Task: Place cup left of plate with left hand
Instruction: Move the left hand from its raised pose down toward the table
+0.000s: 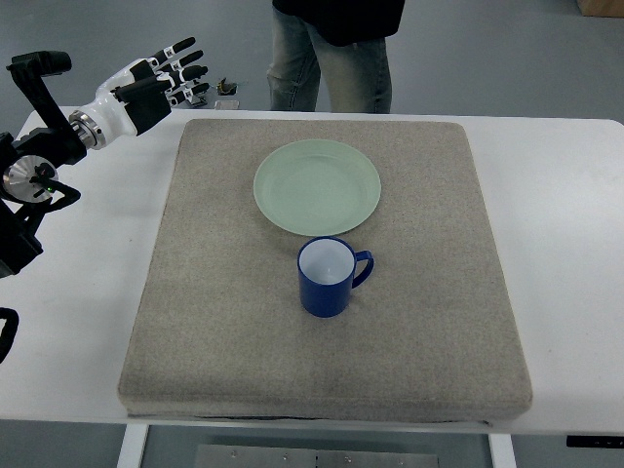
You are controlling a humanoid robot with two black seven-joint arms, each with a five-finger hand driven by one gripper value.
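One blue enamel-look cup w/ white interior (327, 277) stands upright nearest the robot's side, on a grey-beige fabric mat (195, 322) covering most of a white tabletop (565, 244); handle points to picture right. Cup sits just below the rim of a pale green round plate (317, 187), close to it, whether touching can't be told; i.e. cup is in front of the plate, not at its left. Plate lies flat on the mat's far half. Left hand (161, 83), white w/ black finger segments, hangs at the far left corner, off the mat, well apart from the cup; fingers extended, relaxed, nothing grasped. Beyond the table's far edge, a person's jeans-clad legs (327, 58).
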